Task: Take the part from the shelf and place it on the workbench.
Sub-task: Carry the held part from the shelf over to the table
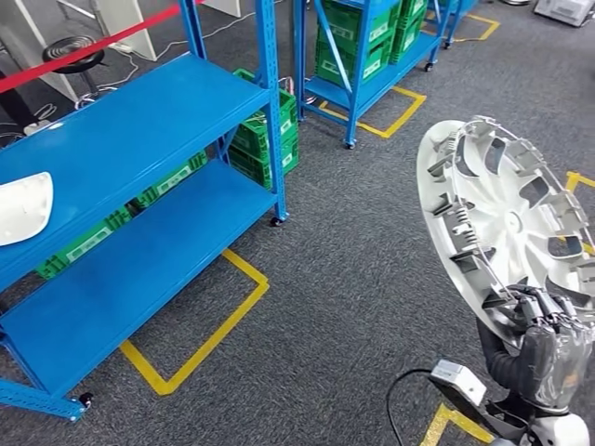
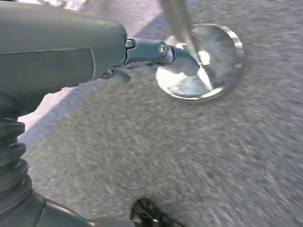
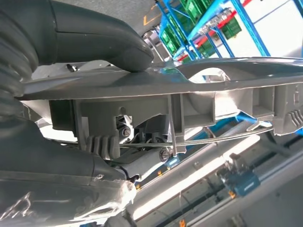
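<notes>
From the head camera, the right hand (image 1: 544, 348) is gripping the silver wheel cover (image 1: 505, 223) at its five-o'clock rim, well clear of the blue shelf (image 1: 133, 139) at ten o'clock. The left wrist camera is showing the left hand (image 2: 107, 52) over grey carpet (image 2: 178, 156); whether it is clenched, I cannot tell. The right wrist camera is showing the thumb pressing the cover's rim.

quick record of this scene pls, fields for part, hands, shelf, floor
part: silver wheel cover, held up tilted, ribbed back side toward the camera
right hand: grips the cover's lower rim
left hand: holds nothing, over grey carpet
shelf: blue rack, a white part on its upper level
floor: yellow tape lines, green crates
</notes>
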